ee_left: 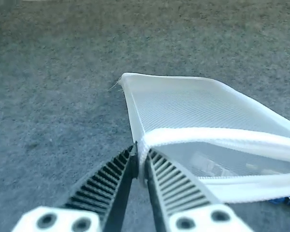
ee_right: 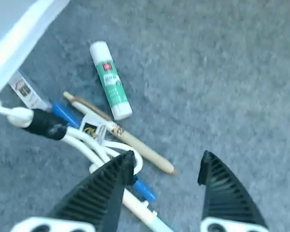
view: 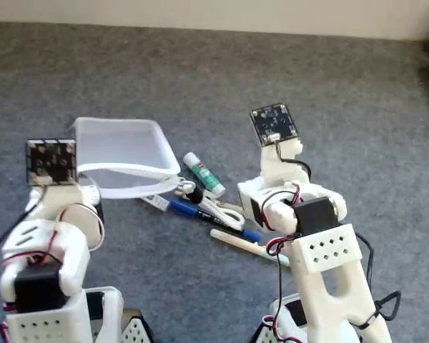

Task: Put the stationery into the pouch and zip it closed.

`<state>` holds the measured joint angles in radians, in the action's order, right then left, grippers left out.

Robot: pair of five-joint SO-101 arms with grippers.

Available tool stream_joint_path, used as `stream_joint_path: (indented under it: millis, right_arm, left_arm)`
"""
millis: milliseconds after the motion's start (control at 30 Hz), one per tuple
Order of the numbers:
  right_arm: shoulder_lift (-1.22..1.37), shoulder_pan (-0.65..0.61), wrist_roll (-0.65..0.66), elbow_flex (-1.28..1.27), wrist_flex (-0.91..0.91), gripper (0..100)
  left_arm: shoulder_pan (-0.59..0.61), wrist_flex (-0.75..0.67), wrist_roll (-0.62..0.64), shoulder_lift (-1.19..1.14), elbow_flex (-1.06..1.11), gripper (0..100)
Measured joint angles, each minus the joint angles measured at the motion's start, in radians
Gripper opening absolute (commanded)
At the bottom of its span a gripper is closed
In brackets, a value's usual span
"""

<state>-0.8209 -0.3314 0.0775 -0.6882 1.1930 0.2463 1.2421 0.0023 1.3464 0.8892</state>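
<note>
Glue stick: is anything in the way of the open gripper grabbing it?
Nothing covers the glue stick. A beige pen and white cable lie on the carpet between it and the right gripper.

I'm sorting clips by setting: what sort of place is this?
Likely an indoor hobby or lab robot workspace: grey carpet-like covering, the small white left arm and right arm, and a mesh pouch, glue stick and pens.

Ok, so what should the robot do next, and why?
Probably lower the right gripper, which is open above the beige pen, and close on it. The left gripper pinches the rim of the pouch, its mouth is open, and the pen and glue stick lie outside it.
</note>
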Motion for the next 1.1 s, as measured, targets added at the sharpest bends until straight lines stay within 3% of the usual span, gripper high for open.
stream_joint_path:
  millis: [200,467,1100]
  right_arm:
    - [0.0,-0.052,0.0,0.0,-0.074,20.6]
    - [0.055,-0.153,0.0,0.0,-0.158,20.6]
    - [0.987,-0.242,0.02,0.571,-0.247,20.5]
  left_arm:
    - [0.097,0.097,0.002,-0.097,-0.166,1]
    - [0.178,0.152,0.002,-0.097,-0.213,1]
    - [0.215,0.152,0.002,-0.097,-0.213,1]
